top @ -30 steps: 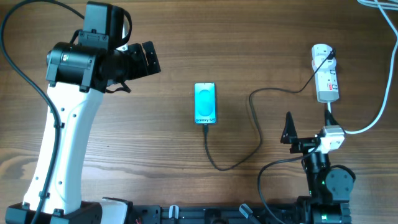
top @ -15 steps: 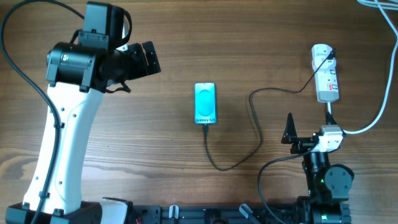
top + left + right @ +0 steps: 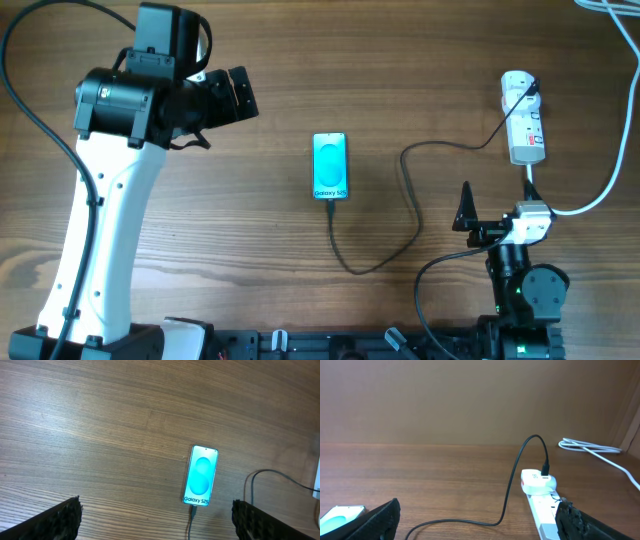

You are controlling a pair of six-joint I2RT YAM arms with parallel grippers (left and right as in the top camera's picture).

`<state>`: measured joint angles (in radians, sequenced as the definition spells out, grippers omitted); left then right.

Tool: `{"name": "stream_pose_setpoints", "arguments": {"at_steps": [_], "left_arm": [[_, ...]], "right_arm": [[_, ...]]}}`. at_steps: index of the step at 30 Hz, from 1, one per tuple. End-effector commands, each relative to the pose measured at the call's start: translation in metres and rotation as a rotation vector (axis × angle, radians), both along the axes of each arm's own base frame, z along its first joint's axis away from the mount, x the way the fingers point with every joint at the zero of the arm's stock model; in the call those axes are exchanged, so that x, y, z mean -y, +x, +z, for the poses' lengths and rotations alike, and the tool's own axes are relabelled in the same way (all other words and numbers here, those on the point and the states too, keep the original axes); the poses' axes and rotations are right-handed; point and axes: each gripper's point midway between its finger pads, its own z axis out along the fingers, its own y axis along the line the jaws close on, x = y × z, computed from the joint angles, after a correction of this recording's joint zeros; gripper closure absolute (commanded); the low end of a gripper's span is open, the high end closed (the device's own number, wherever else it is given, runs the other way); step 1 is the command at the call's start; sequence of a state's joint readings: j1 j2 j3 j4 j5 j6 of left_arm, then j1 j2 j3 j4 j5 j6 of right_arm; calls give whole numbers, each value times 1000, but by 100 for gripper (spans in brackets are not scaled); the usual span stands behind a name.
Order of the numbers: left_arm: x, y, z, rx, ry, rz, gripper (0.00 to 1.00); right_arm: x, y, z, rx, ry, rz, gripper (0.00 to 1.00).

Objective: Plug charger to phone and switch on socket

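The phone [image 3: 330, 167] lies flat mid-table, cyan screen up; it also shows in the left wrist view [image 3: 201, 481] and at the edge of the right wrist view [image 3: 340, 514]. The black charger cable [image 3: 412, 215] meets the phone's lower edge [image 3: 191, 515], loops right and runs up to the white socket strip [image 3: 525, 125], where its plug sits in a white adapter [image 3: 537, 481]. My left gripper [image 3: 238, 93] is open and empty, high and to the left of the phone [image 3: 155, 522]. My right gripper [image 3: 495, 212] is open and empty, just below the socket [image 3: 477, 520].
The socket's thick white cord [image 3: 600, 195] curves off along the right table edge and lies coiled at the back [image 3: 590, 447]. The left arm's white body [image 3: 100, 230] covers the left side of the wooden table [image 3: 250, 230].
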<state>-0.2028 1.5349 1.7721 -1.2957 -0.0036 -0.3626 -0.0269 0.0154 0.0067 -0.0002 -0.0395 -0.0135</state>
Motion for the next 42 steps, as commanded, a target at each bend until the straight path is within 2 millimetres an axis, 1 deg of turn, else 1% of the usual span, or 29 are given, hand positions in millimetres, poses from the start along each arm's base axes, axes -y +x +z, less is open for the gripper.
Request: {"name": "stream_pose_setpoints", "arguments": {"at_steps": [1,17,20,22,24,27,30,32,36,38,40,42], "left_arm": [[-3,0,2,8,7,18,0],[-3,0,2,7,8,17,0],[-5,-3,7,21,15,21,0],[-2,-11,11,33,-8,33,0],[-1,-23,10,34,-9,21,0],[-5,-40,0,14,-5,22,0],[-13,-64,-19,-13,5,31,0],[-18,-76,-22,-8,4,40,0],[-28,-91,-15,47,-7,63,0],[-32,-96,-16,79,-9,71,0],[-36,-97,-25,124,-17,87,0],[-37,-94,-36,191,-28,83,0]], "right_arm": [[1,-1,2,13,-13,-6,0],[1,-1,2,13,-13,-7,0],[0,-1,2,13,-13,-6,0],[0,-1,2,13,-13,-6,0],[0,-1,2,13,-13,-6,0],[1,-1,2,13,-13,-6,0],[1,-1,2,13,-13,-6,0],[1,-1,2,13,-13,-6,0],[1,-1,2,13,-13,-6,0],[0,-1,2,13,-13,-6,0],[1,-1,2,13,-13,-7,0],[0,-1,2,13,-13,-6,0]]}}
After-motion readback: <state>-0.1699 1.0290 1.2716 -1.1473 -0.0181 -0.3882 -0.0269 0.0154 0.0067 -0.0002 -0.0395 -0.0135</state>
